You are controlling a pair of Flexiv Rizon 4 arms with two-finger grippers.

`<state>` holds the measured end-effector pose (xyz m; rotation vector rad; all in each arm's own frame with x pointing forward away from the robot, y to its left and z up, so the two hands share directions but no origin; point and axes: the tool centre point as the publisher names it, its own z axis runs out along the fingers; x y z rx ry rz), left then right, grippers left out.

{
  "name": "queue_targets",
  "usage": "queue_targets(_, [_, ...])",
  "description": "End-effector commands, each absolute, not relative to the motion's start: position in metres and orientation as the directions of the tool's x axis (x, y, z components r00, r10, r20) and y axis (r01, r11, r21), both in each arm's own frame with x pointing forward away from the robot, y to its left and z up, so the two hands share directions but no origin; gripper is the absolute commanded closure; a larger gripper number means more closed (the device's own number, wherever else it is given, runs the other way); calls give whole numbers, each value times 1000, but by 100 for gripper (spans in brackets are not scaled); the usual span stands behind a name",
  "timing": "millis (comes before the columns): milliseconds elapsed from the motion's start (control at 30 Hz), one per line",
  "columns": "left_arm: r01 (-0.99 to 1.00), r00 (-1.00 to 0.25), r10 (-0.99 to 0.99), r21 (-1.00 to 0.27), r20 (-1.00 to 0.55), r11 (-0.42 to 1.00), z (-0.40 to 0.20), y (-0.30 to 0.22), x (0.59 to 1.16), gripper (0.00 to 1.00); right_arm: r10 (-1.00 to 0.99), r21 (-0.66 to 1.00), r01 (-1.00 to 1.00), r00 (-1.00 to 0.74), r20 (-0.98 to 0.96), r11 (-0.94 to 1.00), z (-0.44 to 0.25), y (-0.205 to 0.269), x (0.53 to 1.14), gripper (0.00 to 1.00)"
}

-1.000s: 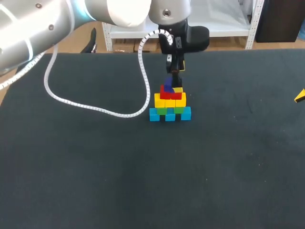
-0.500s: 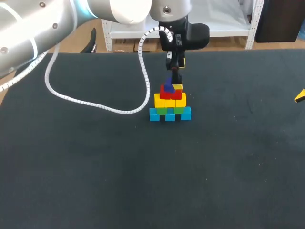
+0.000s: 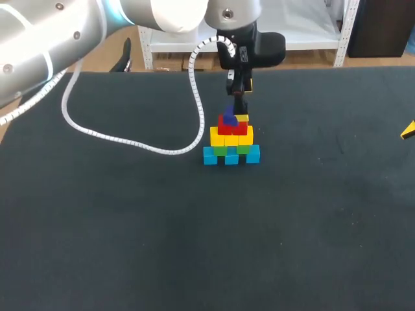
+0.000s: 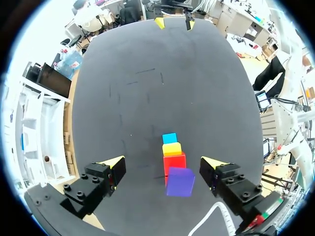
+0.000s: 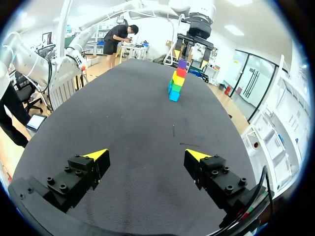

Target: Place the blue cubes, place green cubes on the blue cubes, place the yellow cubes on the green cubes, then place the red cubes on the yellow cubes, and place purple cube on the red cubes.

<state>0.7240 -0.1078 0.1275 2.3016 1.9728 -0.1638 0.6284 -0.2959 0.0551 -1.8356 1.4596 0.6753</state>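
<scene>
Five-tier cube stack at the closing step of the task. The stack stands on the dark surface [image 3: 130,227] nearer its far edge than its near edge, about midway between the left and right edges. From the bottom up, the head view shows the blue cubes [image 3: 231,156], green cubes [image 3: 227,150], yellow cubes [image 3: 231,137] and red cubes [image 3: 232,128], with the purple cube [image 3: 228,117] on top.

The left gripper [image 4: 162,164] hangs directly over the stack. Its fingers are released and spread wide, and the purple cube lies between them with a clear gap on each side. In the left wrist view the purple cube appears to sit slightly off square on the red cubes, shifted toward one finger. The right gripper [image 5: 146,156] is parked at the right edge of the surface, well apart from the stack, with its fingers spread and holding nothing. A white coiled cable [image 3: 130,143] from the left arm trails across the surface to the left of the stack.

Judgement: the purple cube appears placed, so all five tiers are built. The next move calls for a straight upward withdrawal of the left arm, with the fingers held wide so that neither tip brushes the top cube.
</scene>
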Motion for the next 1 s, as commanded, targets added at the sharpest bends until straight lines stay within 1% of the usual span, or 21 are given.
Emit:
queue_targets(33, [988, 155, 977, 0, -148, -157, 128, -109, 727, 0, -614, -194, -972, 235, -754, -134, 54, -296, 629, 0])
queue_targets(1000, [987, 162, 976, 10, -142, -163, 128, -112, 730, 0, -614, -194, -972, 235, -754, -134, 54, -296, 629, 0])
